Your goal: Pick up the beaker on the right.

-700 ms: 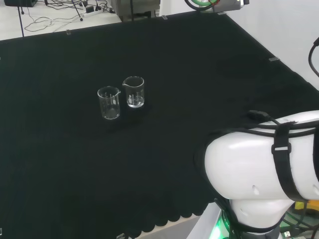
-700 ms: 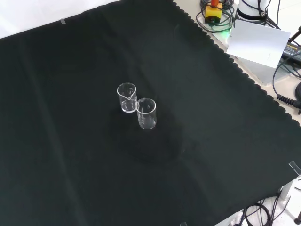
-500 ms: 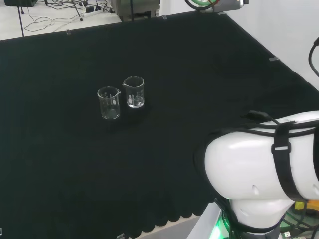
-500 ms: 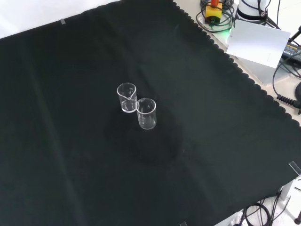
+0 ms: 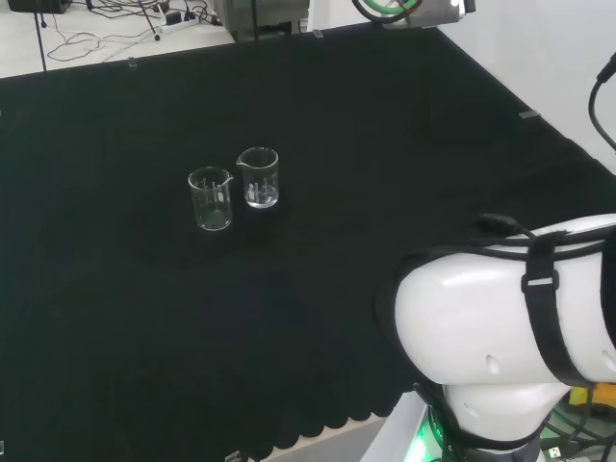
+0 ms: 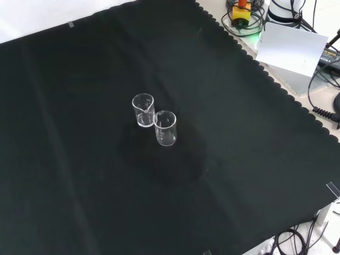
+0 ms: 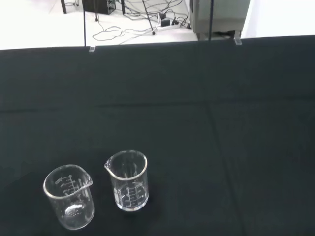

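Two small clear glass beakers stand upright and close together on the black cloth. In the head view one beaker (image 5: pixel 258 178) is to the right and slightly farther off, the other beaker (image 5: pixel 211 199) to its left. In the front view they appear as an upper-left beaker (image 6: pixel 143 110) and a lower-right beaker (image 6: pixel 166 128), nearly touching. The wrist view has both from a distance: one beaker (image 7: pixel 127 181) beside the other beaker (image 7: pixel 69 196). One holds a little clear liquid; the other looks empty.
The arm's big white link (image 5: pixel 510 327) stands at the lower right of the head view. Cables, a yellow device (image 6: pixel 241 10) and a grey box (image 6: pixel 295 50) lie beyond the cloth's scalloped edge in the front view. Black cloth (image 6: pixel 79 186) spreads wide around the beakers.
The beakers have not moved. The arm's white link in the head view has shifted only very slightly.
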### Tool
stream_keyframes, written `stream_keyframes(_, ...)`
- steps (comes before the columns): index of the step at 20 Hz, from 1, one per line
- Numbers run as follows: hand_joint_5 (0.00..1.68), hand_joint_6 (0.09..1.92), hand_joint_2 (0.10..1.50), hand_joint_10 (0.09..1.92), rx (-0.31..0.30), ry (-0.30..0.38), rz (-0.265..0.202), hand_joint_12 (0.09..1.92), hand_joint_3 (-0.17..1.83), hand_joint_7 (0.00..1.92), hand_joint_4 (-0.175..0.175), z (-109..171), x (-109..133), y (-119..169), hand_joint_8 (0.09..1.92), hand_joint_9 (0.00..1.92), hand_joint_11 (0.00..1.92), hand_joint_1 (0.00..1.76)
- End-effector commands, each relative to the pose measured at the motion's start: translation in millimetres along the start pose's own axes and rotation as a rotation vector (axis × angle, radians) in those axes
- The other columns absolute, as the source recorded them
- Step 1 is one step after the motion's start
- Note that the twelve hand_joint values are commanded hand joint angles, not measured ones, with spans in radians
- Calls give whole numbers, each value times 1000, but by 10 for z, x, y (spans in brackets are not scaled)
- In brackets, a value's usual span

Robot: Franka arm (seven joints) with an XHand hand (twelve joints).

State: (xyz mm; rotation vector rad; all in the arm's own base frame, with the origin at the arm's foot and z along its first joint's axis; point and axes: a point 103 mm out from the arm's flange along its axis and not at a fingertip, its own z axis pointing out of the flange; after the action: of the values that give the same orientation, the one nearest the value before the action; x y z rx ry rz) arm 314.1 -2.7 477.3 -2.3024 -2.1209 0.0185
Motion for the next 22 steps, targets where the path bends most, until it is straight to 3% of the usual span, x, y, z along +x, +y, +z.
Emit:
stream_keyframes(1, 360, 87, 1226, 647, 8, -5, 38, 1241, 347, 14, -6, 37, -100, -35, 495, 138, 0, 174)
stream_keyframes(13, 360, 87, 1228, 648, 54, 33, 104, 1236, 316, 16, -7, 435, -218, 137, 491, 140, 0, 197)
stream_keyframes(17, 354, 87, 1211, 649, 72, 31, 98, 1235, 297, 21, -8, 633, -200, 274, 491, 145, 0, 234)
stream_keyframes(22, 339, 87, 1168, 658, 86, 43, 55, 1250, 274, 46, -8, 941, -106, 558, 500, 176, 0, 308)
